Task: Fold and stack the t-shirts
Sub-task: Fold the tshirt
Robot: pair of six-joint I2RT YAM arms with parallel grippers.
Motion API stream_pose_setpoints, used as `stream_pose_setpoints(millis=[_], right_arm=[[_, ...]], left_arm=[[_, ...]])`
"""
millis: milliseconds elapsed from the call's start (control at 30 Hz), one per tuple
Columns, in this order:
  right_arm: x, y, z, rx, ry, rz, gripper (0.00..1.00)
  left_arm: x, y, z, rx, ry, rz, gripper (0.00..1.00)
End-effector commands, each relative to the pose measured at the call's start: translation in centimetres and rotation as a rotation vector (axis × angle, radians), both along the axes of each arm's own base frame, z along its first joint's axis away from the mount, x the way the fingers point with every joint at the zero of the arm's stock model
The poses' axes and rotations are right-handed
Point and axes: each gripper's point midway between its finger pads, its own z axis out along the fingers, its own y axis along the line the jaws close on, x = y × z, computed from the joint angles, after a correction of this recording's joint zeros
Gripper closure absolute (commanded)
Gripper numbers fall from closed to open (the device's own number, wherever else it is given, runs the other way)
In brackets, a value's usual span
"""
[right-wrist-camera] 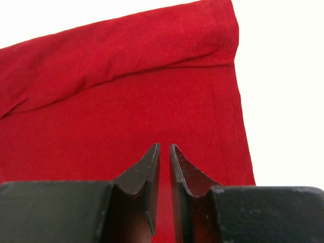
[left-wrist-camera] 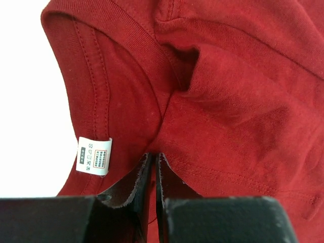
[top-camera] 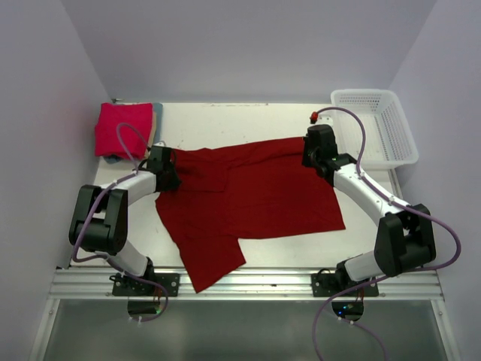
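A spread t-shirt (top-camera: 255, 197) lies mid-table (top-camera: 248, 120), one end over the near edge. Folded t-shirts (top-camera: 124, 129) sit stacked in the far left corner, a mesh basket (top-camera: 365, 93) in the far right.

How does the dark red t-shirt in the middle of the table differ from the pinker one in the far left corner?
The crimson t-shirt lies spread open; the pinkish-red t-shirt is folded square. The left end effector is down at the crimson one and the right end effector hovers above it; no end effector touches the pinkish-red one, stacked on blue-grey cloth. Both are red cloth.
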Motion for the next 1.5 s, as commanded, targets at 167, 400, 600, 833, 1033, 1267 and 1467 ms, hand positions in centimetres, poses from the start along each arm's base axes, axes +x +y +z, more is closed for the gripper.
stream_pose_setpoints(millis=[167, 400, 600, 833, 1033, 1267, 1467], right_arm=[[0.0, -0.4, 0.6, -0.015, -0.022, -0.011, 0.83], [-0.1, -0.3, 0.6, -0.016, -0.022, -0.009, 0.83], [-0.1, -0.4, 0.8, -0.016, -0.026, -0.011, 0.83], [0.0, -0.4, 0.9, -0.016, -0.026, -0.013, 0.83], [0.0, -0.3, 0.9, -0.011, -0.027, -0.009, 0.83], [-0.2, -0.5, 1.2, -0.018, -0.03, -0.009, 0.83], [-0.4, -0.5, 1.2, -0.019, -0.03, -0.01, 0.83]], left_arm=[[0.4, 0.4, -0.4, 0.023, -0.018, -0.001, 0.88], [0.2, 0.4, -0.6, 0.02, -0.013, -0.004, 1.0], [0.4, 0.2, 0.7, 0.01, -0.042, -0.008, 1.0], [1.0, 0.0, 4.4, -0.004, -0.119, -0.018, 1.0], [0.7, 0.4, 3.1, 0.021, -0.065, -0.009, 0.9], [0.7, 0.2, 1.7, 0.015, -0.044, -0.01, 0.83], [0.3, 0.3, 1.0, 0.017, -0.025, -0.007, 0.81]])
